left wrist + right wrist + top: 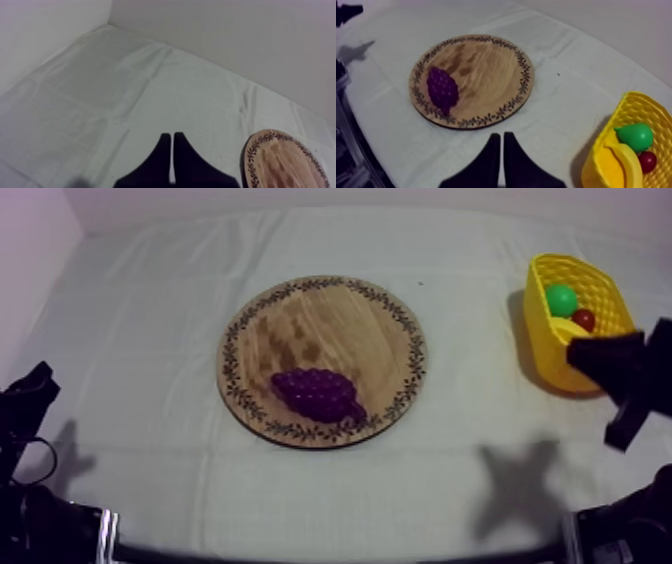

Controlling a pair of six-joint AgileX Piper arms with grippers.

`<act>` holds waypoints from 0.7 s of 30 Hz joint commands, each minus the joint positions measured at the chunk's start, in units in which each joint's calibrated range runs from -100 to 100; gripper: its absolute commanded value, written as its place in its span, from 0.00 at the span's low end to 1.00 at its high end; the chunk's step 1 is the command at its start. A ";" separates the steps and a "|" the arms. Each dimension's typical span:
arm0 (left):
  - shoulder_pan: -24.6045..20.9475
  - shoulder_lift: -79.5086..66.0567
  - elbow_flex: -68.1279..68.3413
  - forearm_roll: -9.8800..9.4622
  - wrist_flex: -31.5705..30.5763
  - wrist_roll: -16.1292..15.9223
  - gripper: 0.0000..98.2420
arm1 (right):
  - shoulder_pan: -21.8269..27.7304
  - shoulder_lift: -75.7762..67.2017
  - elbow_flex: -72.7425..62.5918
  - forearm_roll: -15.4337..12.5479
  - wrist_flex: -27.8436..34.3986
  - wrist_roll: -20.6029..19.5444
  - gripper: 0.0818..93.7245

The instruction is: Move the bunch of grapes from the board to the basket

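The purple bunch of grapes (318,393) lies on the front part of the round wooden board (300,318) at mid-table. The yellow basket (545,338) stands at the right. My right gripper (585,353) hangs beside the basket's near end, off to the right of the board. In the right wrist view its fingers (501,136) lie together, shut on nothing, short of the board (486,65) and the grapes (442,90). My left gripper (35,383) rests low at the left, well away from the board. Its fingers (172,137) form a narrow wedge over bare cloth.
Inside the basket (636,102) lie a green pear (635,136), a small red fruit (648,161) and a banana (621,167). The board's rim (287,160) is well to the right of my left gripper. Grey-white cloth surrounds the board on all sides.
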 commanded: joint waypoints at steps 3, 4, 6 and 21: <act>-0.01 0.03 0.04 0.01 0.03 0.01 0.00 | -3.78 17.60 -23.72 3.36 10.06 -2.00 0.01; -0.01 0.03 0.04 0.01 0.03 0.01 0.00 | -4.67 20.02 -26.56 3.99 11.75 -2.00 0.01; -0.01 0.03 0.04 0.01 0.03 0.01 0.00 | -6.05 24.50 -31.39 4.61 14.29 -1.51 0.01; -0.01 0.03 0.04 0.01 0.03 0.01 0.00 | -12.59 57.90 -56.85 6.48 29.98 7.26 0.00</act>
